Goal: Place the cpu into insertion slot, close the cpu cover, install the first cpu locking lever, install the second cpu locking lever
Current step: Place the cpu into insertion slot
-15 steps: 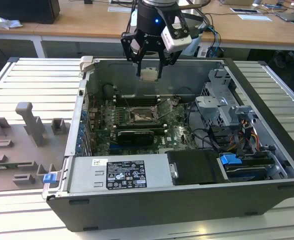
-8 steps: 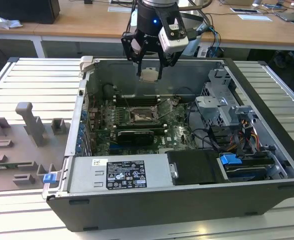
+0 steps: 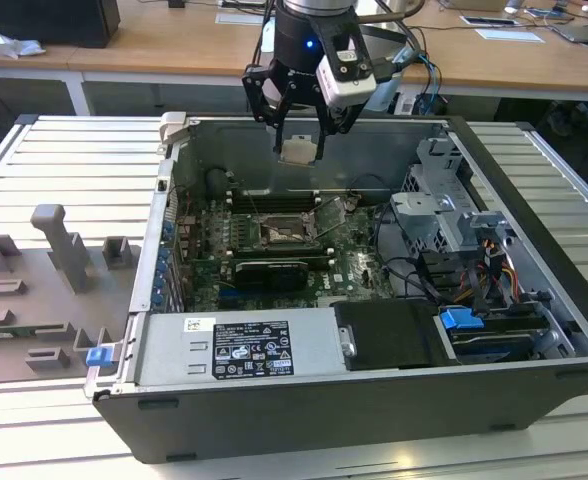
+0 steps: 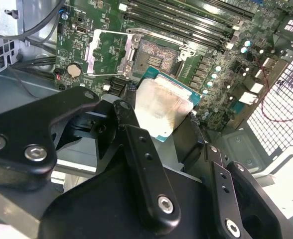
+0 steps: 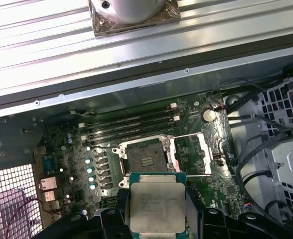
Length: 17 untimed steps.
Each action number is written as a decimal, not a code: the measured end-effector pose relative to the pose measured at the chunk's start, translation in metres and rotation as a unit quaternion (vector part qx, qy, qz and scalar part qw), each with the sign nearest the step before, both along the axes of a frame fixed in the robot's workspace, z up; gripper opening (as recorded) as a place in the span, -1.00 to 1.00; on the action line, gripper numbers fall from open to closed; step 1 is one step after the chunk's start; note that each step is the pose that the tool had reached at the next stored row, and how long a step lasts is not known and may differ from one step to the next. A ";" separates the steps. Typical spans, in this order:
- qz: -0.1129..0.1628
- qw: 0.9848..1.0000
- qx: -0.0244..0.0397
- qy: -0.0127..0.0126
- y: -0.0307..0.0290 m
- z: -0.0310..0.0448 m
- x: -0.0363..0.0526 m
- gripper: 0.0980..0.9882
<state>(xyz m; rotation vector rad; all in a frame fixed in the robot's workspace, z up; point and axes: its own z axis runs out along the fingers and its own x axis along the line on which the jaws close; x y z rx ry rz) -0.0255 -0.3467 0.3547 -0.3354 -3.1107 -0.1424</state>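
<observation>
Hangs straight down above the open case [image 3: 324, 425], with the black hand [image 3: 299, 150] clamped on opposite edges of the cpu [image 5: 157, 201]. Holds that flat square chip, dull silvery-beige top and green rim, in the air above the slot [image 5: 145, 158], apart from it. Below: dark pin field in a silver frame on green board [image 5: 67, 149], thin metal cover [image 5: 190, 153] swung open beside it

Black pincer [image 3: 298, 150]; jointed fingers [image 4: 141, 159] with silver screws [image 4: 165, 204]; blue light [image 3: 309, 45]; white camera block [image 3: 346, 72].
</observation>
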 end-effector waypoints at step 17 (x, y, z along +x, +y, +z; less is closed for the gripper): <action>-0.004 1.000 0.000 0.000 0.0000 -0.0023 0.0000 0.00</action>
